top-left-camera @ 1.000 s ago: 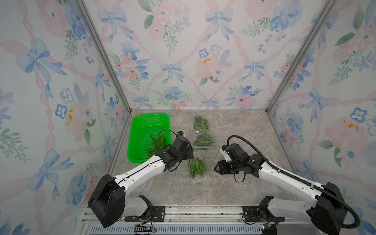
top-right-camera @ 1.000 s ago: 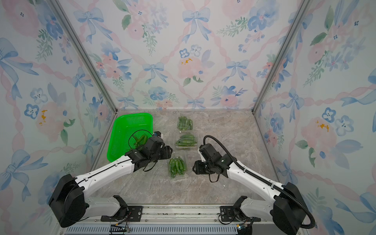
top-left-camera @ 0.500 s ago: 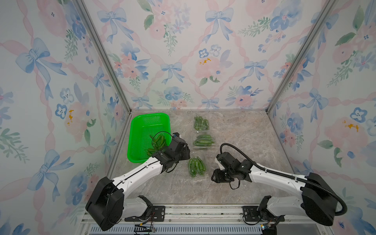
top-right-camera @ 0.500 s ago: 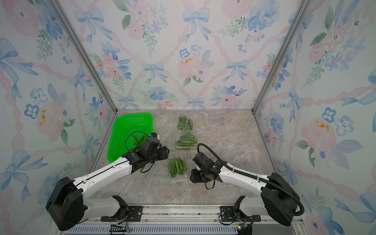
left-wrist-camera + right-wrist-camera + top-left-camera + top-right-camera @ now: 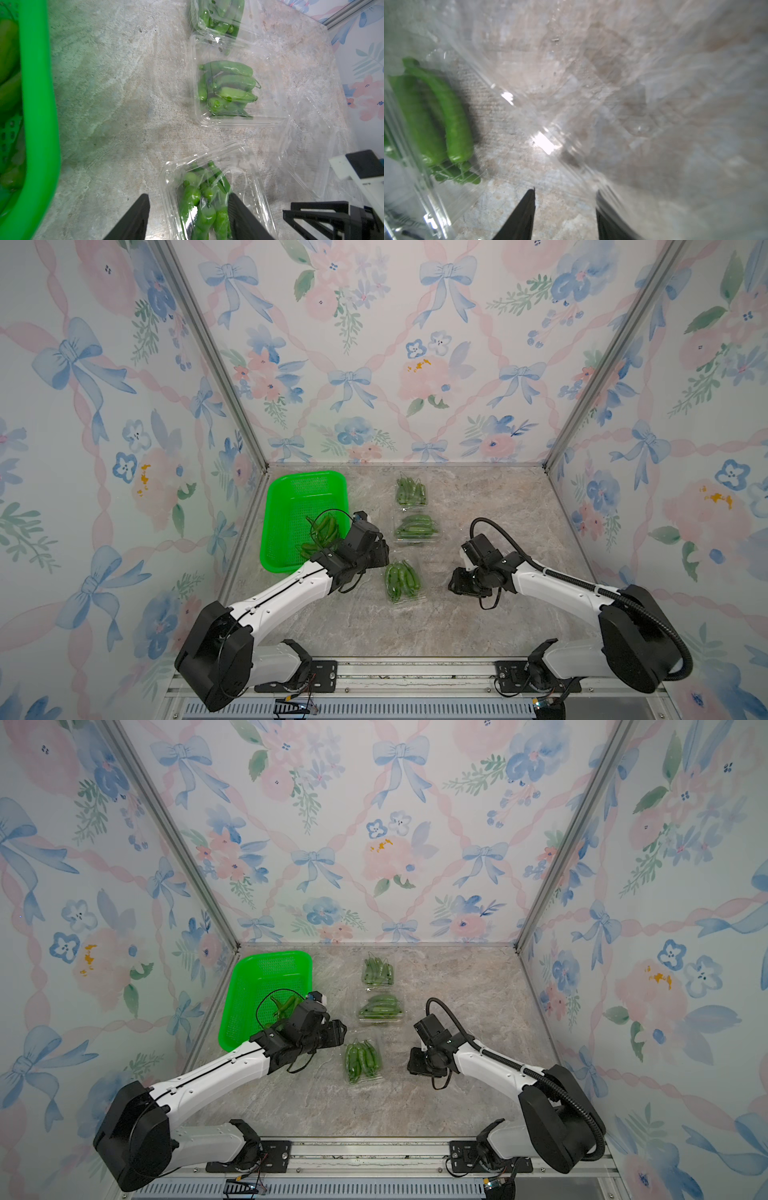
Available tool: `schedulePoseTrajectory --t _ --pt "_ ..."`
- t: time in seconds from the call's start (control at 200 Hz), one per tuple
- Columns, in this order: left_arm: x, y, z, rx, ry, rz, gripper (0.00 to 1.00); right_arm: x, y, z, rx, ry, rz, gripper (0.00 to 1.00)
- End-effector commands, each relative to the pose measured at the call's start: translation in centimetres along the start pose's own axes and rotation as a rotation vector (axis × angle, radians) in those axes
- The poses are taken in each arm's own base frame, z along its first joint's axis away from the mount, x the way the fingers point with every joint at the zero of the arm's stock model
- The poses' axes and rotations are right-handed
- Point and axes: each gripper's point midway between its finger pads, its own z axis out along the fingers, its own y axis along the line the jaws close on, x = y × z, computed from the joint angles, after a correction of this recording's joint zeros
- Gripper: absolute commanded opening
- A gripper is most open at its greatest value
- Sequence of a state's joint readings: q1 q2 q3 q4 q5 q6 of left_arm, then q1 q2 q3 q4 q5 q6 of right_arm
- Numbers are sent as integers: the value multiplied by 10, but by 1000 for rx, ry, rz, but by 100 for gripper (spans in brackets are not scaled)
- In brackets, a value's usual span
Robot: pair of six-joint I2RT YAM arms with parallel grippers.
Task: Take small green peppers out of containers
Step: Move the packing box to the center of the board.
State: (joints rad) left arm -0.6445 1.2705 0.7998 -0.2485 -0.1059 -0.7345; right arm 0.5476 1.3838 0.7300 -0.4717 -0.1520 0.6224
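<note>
Found left jaws spread and empty over the nearest of three containers (image 5: 420, 594) of peppers (image 5: 400, 577) rowed on the table (image 5: 490, 497), right jaws parted, nothing clamped, at an empty container (image 5: 301, 145), more peppers loose in the basket (image 5: 291, 502).

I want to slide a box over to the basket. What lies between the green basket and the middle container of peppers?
Nothing but bare marble tabletop lies between the green basket and the middle container. The left wrist view shows that stretch plainly.
</note>
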Motion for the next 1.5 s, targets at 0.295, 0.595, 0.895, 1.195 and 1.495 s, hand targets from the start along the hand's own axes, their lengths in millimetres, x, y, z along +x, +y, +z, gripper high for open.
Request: schedulePoseTrajectory --t 0.295,0.595,0.895,1.195,1.495 --pt "9 -4 -7 61 25 5 63 -94 -36 17 40 31 -18 51" --pt "18 -6 -9 99 58 16 63 -160 -46 22 8 24 -28 50" --pt "24 -2 -5 90 79 18 63 -115 37 -28 -203 -5 -107 54" --pt "-2 2 10 20 39 64 63 -14 98 -50 -291 -33 -153 56" --pt "-10 -1 19 10 28 72 63 22 116 -45 -281 -37 -170 57"
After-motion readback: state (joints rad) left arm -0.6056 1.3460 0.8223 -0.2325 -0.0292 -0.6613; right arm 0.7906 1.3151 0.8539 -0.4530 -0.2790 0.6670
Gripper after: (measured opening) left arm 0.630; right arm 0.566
